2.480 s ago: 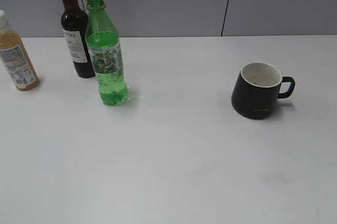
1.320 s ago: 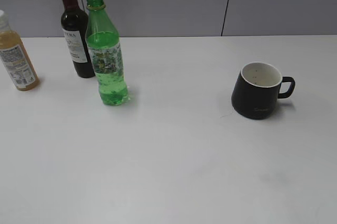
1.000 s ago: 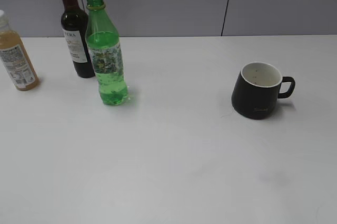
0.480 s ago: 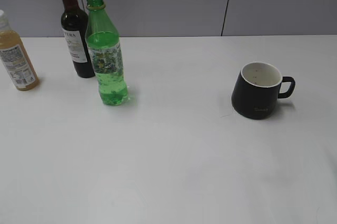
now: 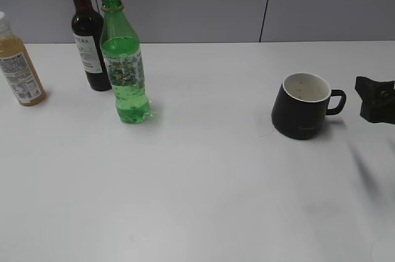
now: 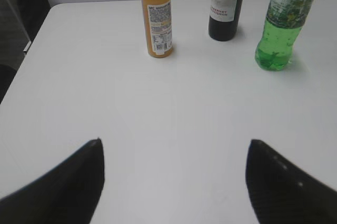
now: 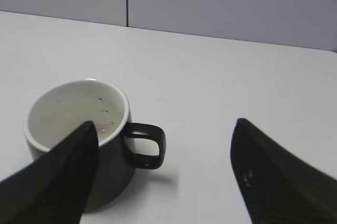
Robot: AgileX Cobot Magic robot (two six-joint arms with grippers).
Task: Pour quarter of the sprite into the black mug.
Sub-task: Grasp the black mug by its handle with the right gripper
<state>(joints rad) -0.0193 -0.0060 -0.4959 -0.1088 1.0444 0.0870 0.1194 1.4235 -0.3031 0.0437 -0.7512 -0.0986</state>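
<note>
Sprite bottle (image 5: 124,65) upright at 10 o'clock on the table (image 5: 203,182), uncapped, wine bottle (image 5: 86,34) just behind it, juice bottle (image 5: 17,61) further left. Black mug (image 5: 303,106) at 3 o'clock, handle pointing right. Right gripper (image 7: 163,182) spread wide, empty, near the handle. Left gripper (image 6: 174,176) wide open, empty, well short of the bottles.

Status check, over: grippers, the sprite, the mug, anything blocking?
Both grippers open, empty; right gripper beside black mug. Sprite upright, untouched. Wine bottle close behind it.
</note>
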